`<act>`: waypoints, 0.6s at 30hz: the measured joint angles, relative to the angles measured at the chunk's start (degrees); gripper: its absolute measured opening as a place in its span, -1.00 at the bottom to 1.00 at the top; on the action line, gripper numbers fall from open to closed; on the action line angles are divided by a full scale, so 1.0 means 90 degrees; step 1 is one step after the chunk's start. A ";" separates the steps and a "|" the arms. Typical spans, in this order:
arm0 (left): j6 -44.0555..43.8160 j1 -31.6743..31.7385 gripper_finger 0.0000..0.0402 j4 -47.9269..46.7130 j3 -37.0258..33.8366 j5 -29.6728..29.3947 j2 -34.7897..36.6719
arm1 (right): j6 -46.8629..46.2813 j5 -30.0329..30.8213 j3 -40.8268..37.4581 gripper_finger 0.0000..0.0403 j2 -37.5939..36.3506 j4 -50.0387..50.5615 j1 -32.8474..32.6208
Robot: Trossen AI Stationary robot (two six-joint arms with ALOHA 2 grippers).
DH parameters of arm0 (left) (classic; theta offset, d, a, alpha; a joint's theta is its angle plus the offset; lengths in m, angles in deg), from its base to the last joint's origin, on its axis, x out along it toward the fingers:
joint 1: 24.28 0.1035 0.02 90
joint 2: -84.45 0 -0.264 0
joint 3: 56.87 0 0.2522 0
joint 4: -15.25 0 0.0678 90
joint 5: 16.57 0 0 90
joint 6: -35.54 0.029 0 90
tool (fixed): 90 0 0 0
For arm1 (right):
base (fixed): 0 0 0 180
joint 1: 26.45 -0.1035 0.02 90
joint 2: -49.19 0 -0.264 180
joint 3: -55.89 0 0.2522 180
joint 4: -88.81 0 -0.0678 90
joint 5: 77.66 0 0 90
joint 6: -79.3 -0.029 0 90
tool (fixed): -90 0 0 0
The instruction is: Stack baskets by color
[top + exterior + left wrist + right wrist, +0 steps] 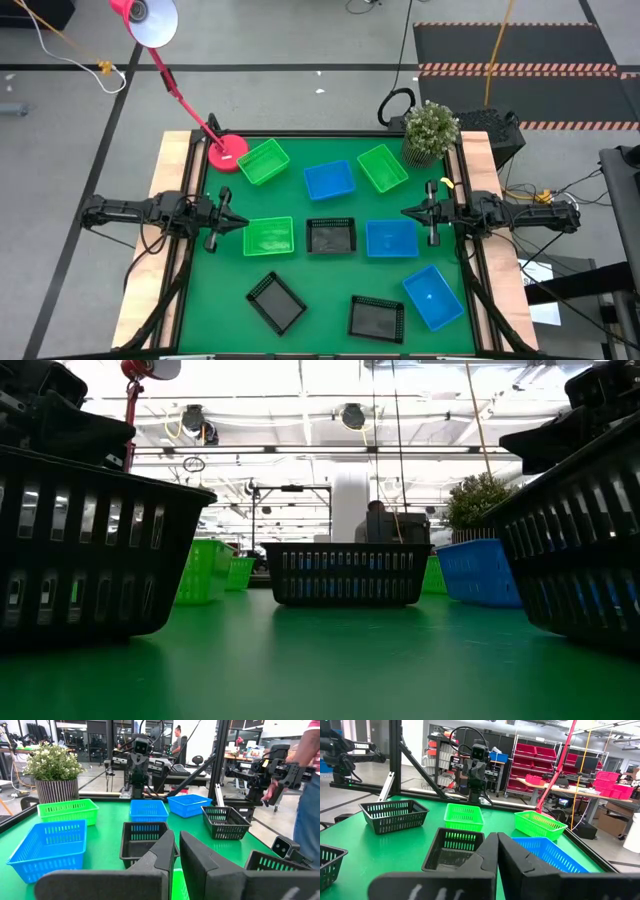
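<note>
Currently, with both the left gripper and right gripper empty, fingers together, nine unstacked baskets lie scattered from 11 to 5 o'clock, so any closed-fingered descent risks shoving one.

Overhead camera, table-level camera, two facing wrist cameras (central black basket shared).

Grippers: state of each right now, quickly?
Left gripper: jaws nearly closed, a thin gap showing, holding nothing, at the table's left edge.
Right gripper: jaws closed, holding nothing, at the right edge.
</note>
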 joint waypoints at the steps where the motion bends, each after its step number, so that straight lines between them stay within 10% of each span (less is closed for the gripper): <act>1: 0.0000 0.0001 -0.84 0.0000 0.0001 0.0000 -0.0001 | 0.0000 0.0000 0.0000 -1.00 -0.0002 0.0002 0.0000; 18: 0.0000 0.0000 -0.84 0.0000 0.0000 0.0000 0.0001 | 0.0000 -0.0022 -0.0001 -1.00 0.0000 -0.0199 -0.0002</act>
